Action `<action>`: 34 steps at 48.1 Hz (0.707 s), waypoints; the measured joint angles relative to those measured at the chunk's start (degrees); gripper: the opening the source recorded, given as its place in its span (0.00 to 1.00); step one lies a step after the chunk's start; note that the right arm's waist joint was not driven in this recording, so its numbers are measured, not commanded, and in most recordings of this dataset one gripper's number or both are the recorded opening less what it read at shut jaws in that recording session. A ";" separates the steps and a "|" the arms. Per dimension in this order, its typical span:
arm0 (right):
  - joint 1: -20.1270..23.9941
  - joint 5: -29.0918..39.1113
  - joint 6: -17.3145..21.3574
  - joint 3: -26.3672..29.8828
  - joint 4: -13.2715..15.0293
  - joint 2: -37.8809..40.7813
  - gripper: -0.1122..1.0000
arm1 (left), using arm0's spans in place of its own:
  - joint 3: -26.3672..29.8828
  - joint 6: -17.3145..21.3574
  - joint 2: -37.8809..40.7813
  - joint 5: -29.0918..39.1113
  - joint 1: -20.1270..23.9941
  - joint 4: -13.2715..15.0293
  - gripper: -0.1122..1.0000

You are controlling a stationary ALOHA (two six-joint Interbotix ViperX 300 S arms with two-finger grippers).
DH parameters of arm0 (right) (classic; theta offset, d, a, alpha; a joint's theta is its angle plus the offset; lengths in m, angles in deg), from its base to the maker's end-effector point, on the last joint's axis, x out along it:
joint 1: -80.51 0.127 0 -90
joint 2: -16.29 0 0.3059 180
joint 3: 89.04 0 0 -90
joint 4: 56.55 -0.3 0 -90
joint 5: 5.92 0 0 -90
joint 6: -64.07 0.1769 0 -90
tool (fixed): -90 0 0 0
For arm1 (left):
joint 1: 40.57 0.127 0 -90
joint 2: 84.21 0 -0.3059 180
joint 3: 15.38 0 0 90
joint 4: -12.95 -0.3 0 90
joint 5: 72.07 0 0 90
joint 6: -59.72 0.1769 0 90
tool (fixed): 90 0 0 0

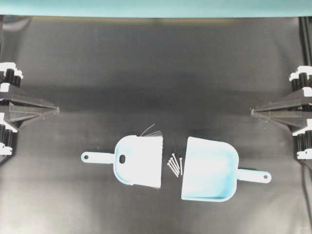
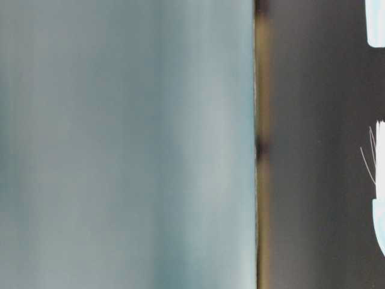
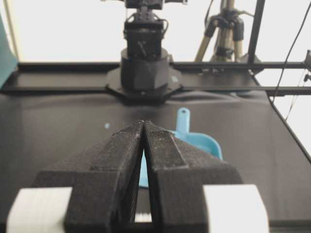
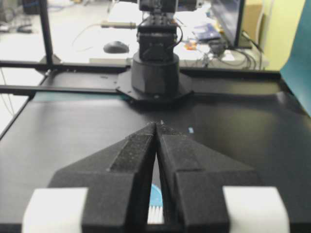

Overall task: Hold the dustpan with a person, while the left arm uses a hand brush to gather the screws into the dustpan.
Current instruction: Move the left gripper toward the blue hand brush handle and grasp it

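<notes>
on the black table mat (image 1: 156, 63) lies the light blue plastic dustpan (image 1: 209, 170), a hollow scoop with a raised rim, its short handle with a hole pointing to the right edge of the overhead view. to its left lies the light blue plastic hand brush (image 1: 139, 161) with white bristles, its thin ring-ended handle pointing left. between them, just beside the open mouth of the dustpan, are the small silver-grey metal screws (image 1: 175, 165), close together in one little group. the black two-finger left gripper (image 1: 54, 109) rests at the left edge, its fingers pressed together and holding nothing. the black right gripper (image 1: 254, 112) at the right edge is closed in the same way, also with nothing in it. both grippers are well apart from the tools.
</notes>
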 measured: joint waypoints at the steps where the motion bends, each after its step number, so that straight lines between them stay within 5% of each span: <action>1: -0.09 0.00 0.00 0.00 0.00 0.00 0.14 | 0.00 0.00 -0.09 0.00 0.00 0.09 0.15; 17: 0.00 11.51 -1.05 -0.70 0.00 -0.18 0.10 | 0.53 -3.78 11.95 11.25 -3.34 -2.29 0.10; 34: 0.00 14.68 -1.32 -1.32 0.00 -0.18 0.10 | 0.88 -7.12 21.45 7.91 -5.10 -2.29 0.10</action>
